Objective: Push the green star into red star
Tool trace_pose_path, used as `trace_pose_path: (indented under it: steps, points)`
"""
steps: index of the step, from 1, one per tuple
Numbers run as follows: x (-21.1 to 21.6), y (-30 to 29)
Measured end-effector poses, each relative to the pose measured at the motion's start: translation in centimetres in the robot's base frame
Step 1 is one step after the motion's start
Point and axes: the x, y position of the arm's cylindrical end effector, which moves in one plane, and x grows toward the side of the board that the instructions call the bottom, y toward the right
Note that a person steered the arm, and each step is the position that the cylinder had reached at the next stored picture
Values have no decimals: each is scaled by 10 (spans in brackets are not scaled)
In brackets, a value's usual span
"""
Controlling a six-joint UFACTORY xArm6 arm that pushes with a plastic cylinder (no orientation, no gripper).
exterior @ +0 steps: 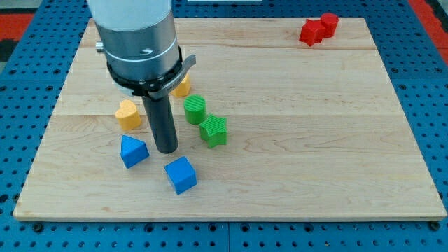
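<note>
My tip bare, holding nothing. Green plastic star block sits just to its right; red plastic star block far off, upper right.

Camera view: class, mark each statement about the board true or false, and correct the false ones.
1. My tip touches the green star. False: it stands to the star's left, apart from it.
2. Both red blocks, red star included, sit near the view's top right. True.
3. The two blue blocks lie at the view's top. False: the blue block and blue cube lie low, near my tip.
4. A yellow heart lies left of the rod. True.
</note>
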Motion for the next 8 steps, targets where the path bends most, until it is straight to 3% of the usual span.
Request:
trace_pose_path:
  steps: [2,3,4,5,6,7,8]
  points:
    - [0,24]
    - [-24,82]
    - [-75,121]
    - [-87,167]
    - [-125,168]
    - [-145,130]
    - [-190,143]
